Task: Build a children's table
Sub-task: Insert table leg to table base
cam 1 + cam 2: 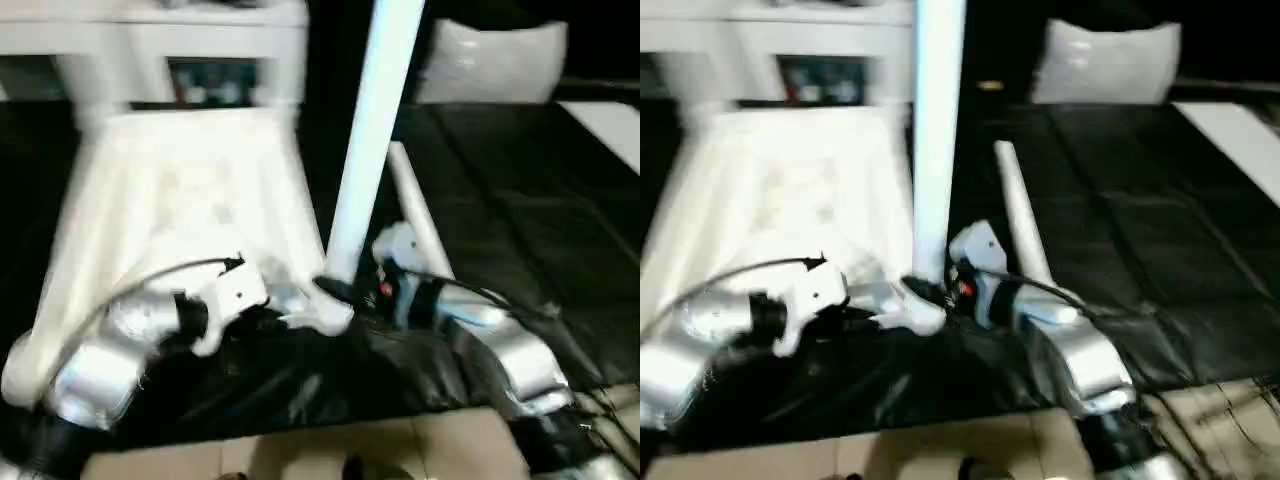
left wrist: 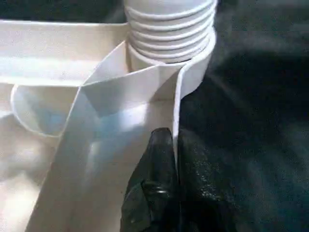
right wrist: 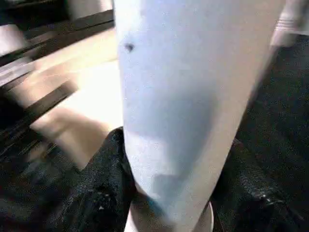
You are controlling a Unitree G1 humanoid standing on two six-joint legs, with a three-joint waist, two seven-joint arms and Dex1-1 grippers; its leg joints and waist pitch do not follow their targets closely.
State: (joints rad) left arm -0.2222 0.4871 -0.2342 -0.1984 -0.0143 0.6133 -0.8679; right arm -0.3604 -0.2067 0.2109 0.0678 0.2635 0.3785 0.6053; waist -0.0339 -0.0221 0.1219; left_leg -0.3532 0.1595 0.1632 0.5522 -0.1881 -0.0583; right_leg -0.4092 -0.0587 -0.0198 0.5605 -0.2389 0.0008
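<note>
Pinching the rim of the upturned table top (image 1: 180, 210) near its front corner, the left gripper (image 2: 161, 145) is closed on the wall, probably to steady it. Right gripper (image 3: 169, 193) clamps the base of an upright leg (image 1: 372, 130) standing in that corner socket (image 2: 193, 72), threads showing, likely mid-screwing. Just beyond, a spare leg (image 1: 420, 225) lies on the black mat (image 1: 520, 200). Farther back, a white cabinet (image 1: 160, 40) and a white pillow (image 1: 490, 60).

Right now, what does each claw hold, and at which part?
Right claw: the upright white tapered tube leg, near its bottom end. Left claw: the white plastic tabletop's thin side rim, beside the corner socket.
</note>
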